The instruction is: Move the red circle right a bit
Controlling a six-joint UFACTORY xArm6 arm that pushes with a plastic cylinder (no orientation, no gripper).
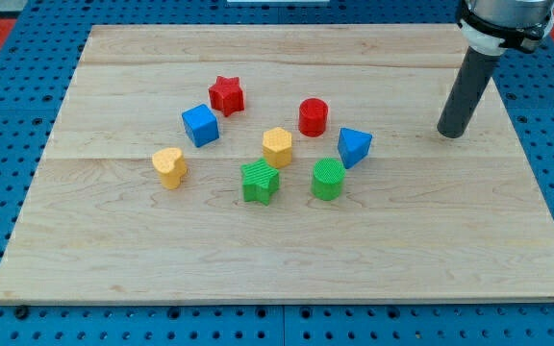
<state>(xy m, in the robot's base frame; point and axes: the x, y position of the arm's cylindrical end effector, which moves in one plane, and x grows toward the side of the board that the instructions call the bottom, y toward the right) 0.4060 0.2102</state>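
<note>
The red circle (313,116) stands near the middle of the wooden board (287,250). My tip (451,133) rests on the board well to the view's right of the red circle, a little lower than it, with bare wood between them. A blue triangular block (354,146) lies just below and right of the red circle. A yellow hexagon (277,146) lies below and left of it.
A red star (226,94) and a blue cube (200,125) lie to the left. A yellow heart (169,166) is further left. A green star (259,182) and a green circle (328,179) sit below the cluster. Blue pegboard surrounds the board.
</note>
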